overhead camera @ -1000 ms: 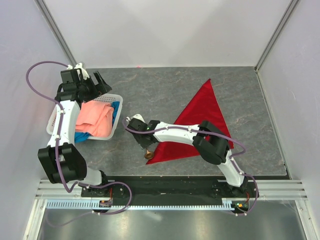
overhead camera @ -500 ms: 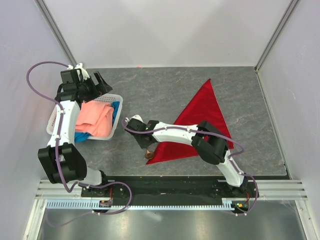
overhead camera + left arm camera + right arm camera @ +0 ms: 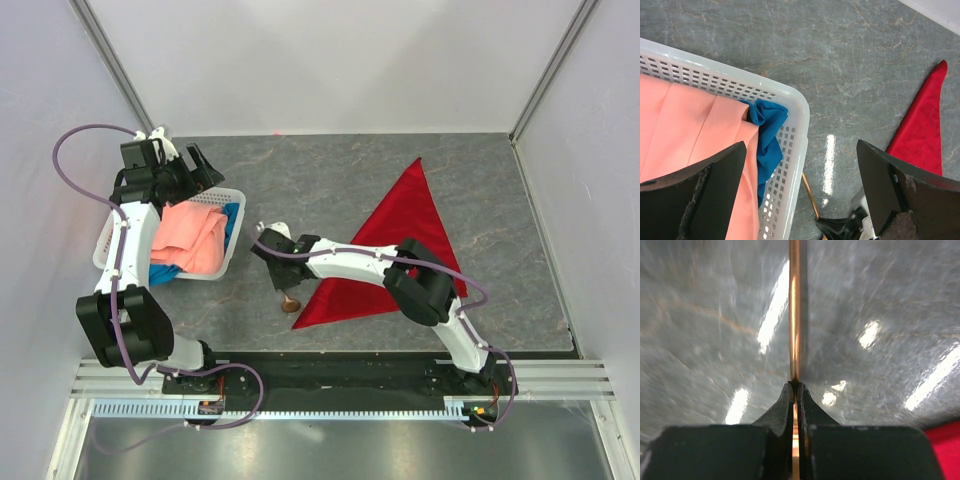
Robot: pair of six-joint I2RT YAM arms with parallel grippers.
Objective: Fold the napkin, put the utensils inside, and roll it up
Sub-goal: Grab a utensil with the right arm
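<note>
Top view: we see the right gripper point(image 3: 277, 272) clamped tight on the spoon point(image 3: 290, 303). The handle is in the jaws and the bowl hangs off the tip toward the arm bases. The napkin point(image 3: 400, 230), a red triangle, lies flat on the table point(image 3: 330, 190) off to that gripper's right, partly under the arm. Its near corner is just beside the spoon bowl; we cannot tell if they touch. The left gripper point(image 3: 205, 168) is spread wide and holds nothing, over the far end of the white basket point(image 3: 103, 250). The pink cloth point(image 3: 190, 235) and blue cloth point(image 3: 232, 215) sit in the basket beneath it.

Left wrist: both fingers point(image 3: 715, 190) stand far apart with nothing between them. The basket corner is right under the gap, with the pink cloth by the left finger and the blue cloth bunched beside it. The napkin tip is ahead of the right finger. A bit of the spoon handle shows low in the gap.

Right wrist: jaws pressed together on the copper handle, which runs straight ahead from the tips over grey table. A red napkin corner is low on the right.
</note>
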